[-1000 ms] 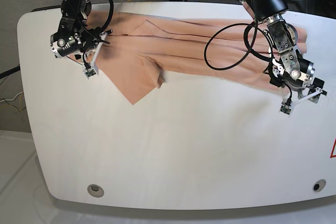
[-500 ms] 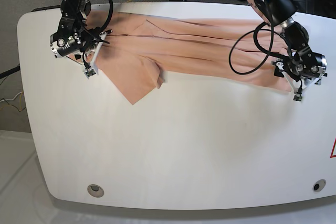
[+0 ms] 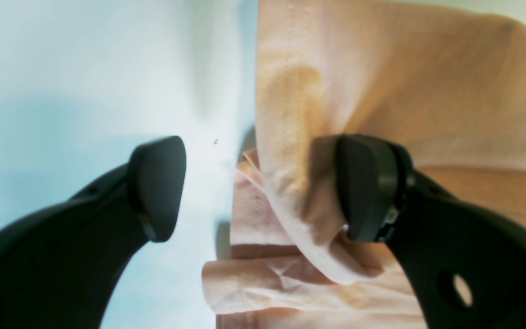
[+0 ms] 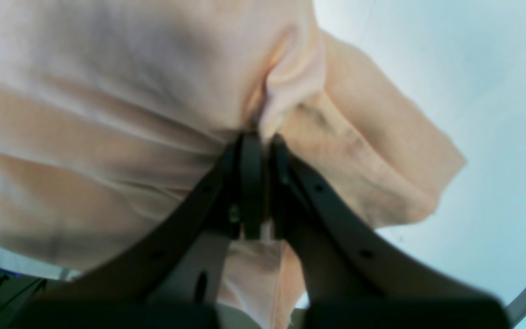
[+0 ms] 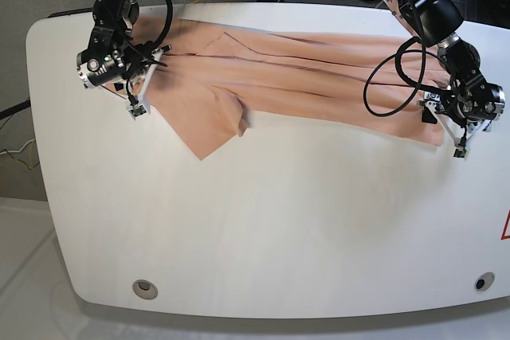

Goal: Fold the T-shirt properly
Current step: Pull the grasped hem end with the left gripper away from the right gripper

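No readable text, label, brand or number is showing in any view. The only sign-like mark is appearing in the base view: a fragment of a red outlined shape (image 5: pixel 505 227) is sitting on the white table (image 5: pixel 263 228) at its right edge, cut off by the frame, so nothing can be read from it. The wrist views are showing no lettering at all.

T-shirt (image 5: pixel 295 69) along the table's (image 5: pixel 263 228) far edge, right pincer (image 5: pixel 142 93) and left pincer (image 5: pixel 451 134) at opposite ends.
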